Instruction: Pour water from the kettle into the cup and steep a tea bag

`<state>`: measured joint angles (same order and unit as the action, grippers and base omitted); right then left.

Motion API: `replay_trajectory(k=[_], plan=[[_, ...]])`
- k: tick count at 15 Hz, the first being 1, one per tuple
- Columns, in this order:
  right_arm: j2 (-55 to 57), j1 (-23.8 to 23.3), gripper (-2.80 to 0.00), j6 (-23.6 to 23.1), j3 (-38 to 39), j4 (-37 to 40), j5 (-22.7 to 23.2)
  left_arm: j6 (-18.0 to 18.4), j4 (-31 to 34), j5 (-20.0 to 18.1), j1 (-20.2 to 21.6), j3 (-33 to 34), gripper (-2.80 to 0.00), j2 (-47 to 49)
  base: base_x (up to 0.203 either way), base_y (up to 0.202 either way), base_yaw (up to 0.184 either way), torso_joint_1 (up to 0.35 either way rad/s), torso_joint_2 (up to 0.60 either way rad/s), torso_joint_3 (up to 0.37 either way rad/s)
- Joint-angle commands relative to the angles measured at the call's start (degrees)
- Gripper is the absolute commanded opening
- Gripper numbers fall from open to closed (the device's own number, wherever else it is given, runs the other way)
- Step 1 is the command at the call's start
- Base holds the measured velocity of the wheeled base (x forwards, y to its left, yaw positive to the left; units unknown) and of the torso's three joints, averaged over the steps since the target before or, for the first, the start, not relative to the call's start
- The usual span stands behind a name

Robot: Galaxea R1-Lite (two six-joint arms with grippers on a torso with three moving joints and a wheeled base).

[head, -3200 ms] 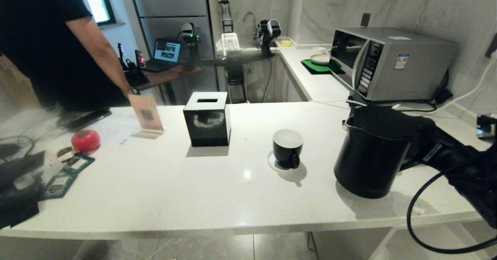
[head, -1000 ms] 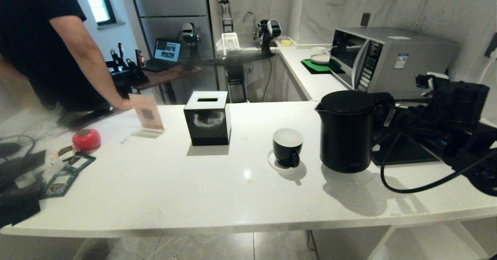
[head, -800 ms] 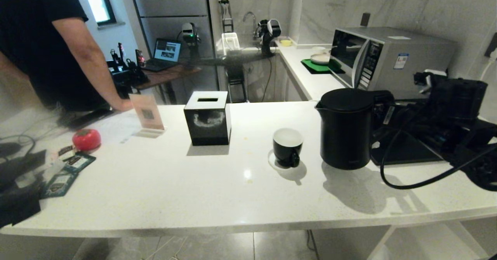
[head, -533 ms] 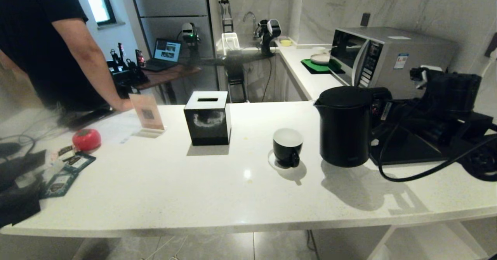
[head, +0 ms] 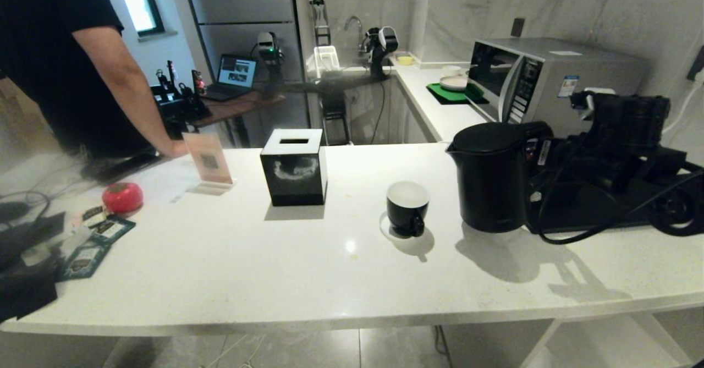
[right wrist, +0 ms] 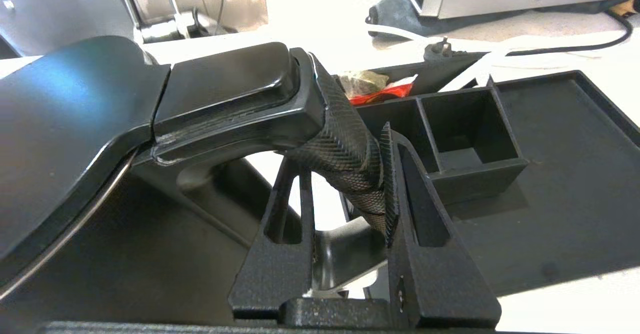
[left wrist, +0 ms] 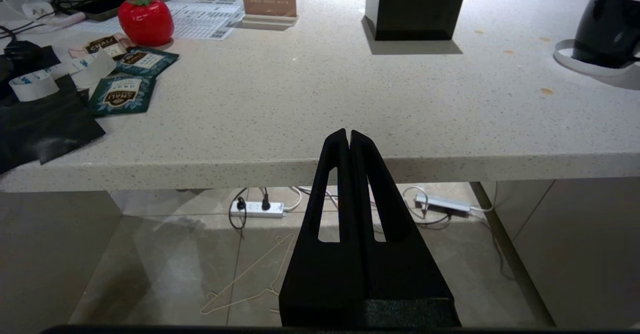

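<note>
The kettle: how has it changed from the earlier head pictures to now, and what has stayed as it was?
The kettle, held by its handle in the right gripper, was tilted near the counter's front right. It has come upright and moved back and toward the cup, beside the black tray. The grip is unchanged. The cup, tissue box and left gripper stayed put.

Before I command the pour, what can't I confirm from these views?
- Water level: the kettle has its lid shut in head and right wrist views.
- Inside of the cup: head view shows only white; the left wrist view crops its top.
- The right gripper on the handle: black on black makes it hard to make out in head view.
- Tea packets' contents: sealed.
</note>
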<state>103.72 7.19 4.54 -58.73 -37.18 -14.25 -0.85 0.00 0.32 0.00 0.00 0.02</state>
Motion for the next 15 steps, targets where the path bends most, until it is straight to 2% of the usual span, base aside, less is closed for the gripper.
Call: replay_trajectory(k=[1, 6, 15], plan=[[0.9, 0.1, -2.8, -0.7, -1.3, 0.0, -0.1, 0.0, 0.0, 0.0, 0.0, 0.0, -2.8, 0.0, 0.0, 0.0, 0.0, 0.0, 0.0, 0.0], [1.9, 0.2, -2.8, -4.6, -3.7, 0.5, 0.1, 0.0, 0.0, 0.0, 0.0, 0.0, -2.8, 0.0, 0.0, 0.0, 0.0, 0.0, 0.0, 0.0], [2.4, 0.5, -2.8, -6.9, -7.5, 4.7, 0.0, 0.0, 0.0, 0.0, 0.0, 0.0, -2.8, 0.0, 0.0, 0.0, 0.0, 0.0, 0.0, 0.0]])
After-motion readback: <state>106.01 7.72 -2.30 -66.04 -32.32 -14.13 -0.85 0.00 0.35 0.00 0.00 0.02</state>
